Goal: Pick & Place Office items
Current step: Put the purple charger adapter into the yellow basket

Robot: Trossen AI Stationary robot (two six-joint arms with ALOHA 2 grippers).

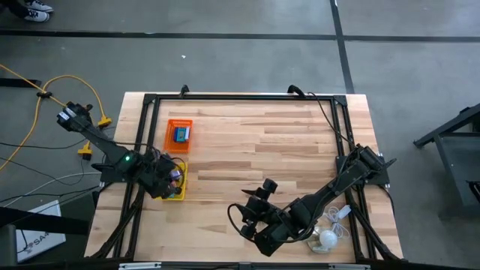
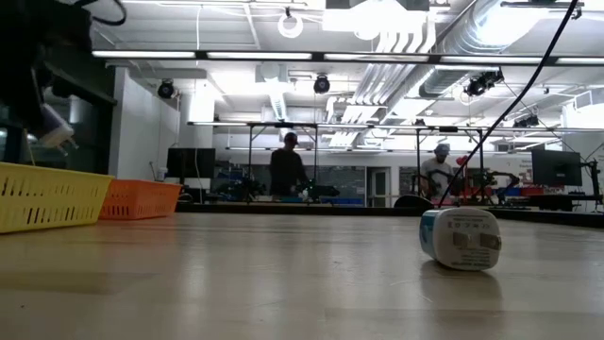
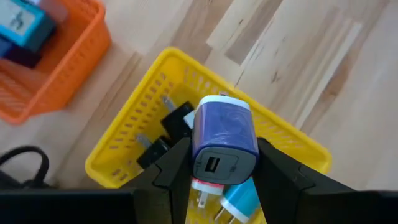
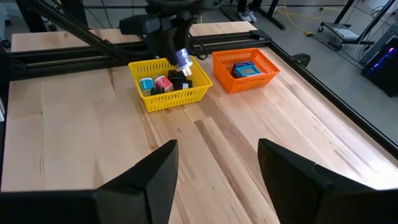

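Currently the left gripper (image 3: 224, 171) pinches a purple block (image 3: 224, 140) above the yellow tray (image 3: 118, 155), while the right gripper (image 4: 217, 168) hangs spread over the table (image 4: 249, 124).

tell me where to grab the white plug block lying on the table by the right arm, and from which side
Grip the white charger block across its two flat side faces, coming straight down from above. It lies on the bare table with its printed face showing in the low view, apart from the baskets. The right gripper is open and empty; the left gripper holds the purple charger over the yellow basket.
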